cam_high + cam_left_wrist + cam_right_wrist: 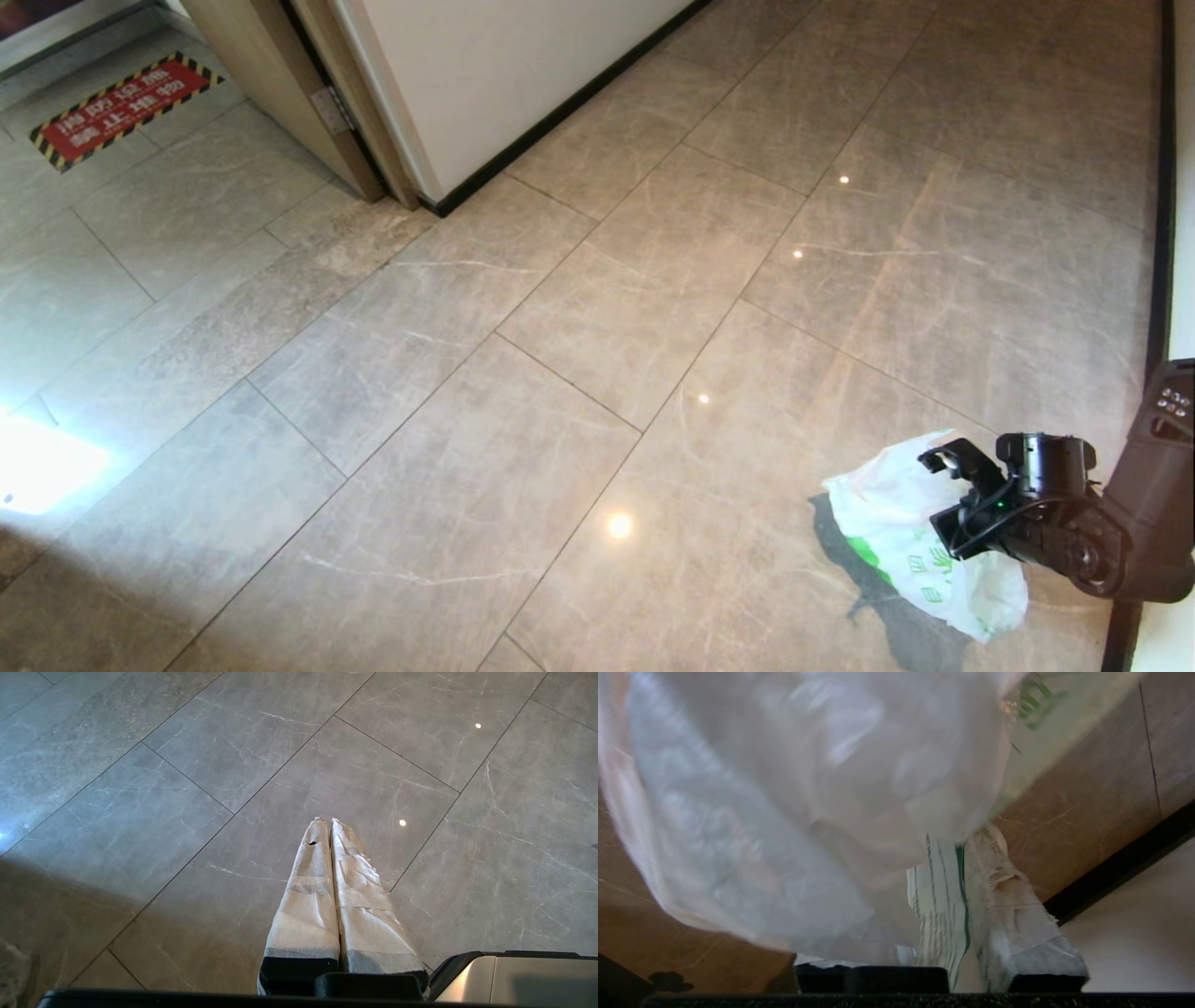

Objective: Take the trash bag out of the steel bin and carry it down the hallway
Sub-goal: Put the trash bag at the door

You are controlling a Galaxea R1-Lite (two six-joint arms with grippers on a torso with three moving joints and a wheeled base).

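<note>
Low in the right corner of the head view, the bag (901, 541) sits on the glossy tiles of the hallway (653, 308), white with green print, its dark shadow spread on its left and under it. Over its right half hangs the right gripper (943, 499), reaching in from the frame's right edge; in the right wrist view the bag (794, 812) fills most of the frame, and a strip of its printed plastic lies between the taped fingers (1013, 905), which stand a little apart, so whether they clamp it I cannot tell. Just right of the bag runs the black skirting (1160, 233) of the right wall, close beside the arm. Left of the bag the floor stretches wide to the frame's left edge. At upper left a wall corner (439, 201) juts out beside a wooden door frame (308, 103), with a red floor sign (121, 107) edged in yellow and black beyond it. The left gripper (329, 826) hangs over bare tile, jaws pressed together.
</note>
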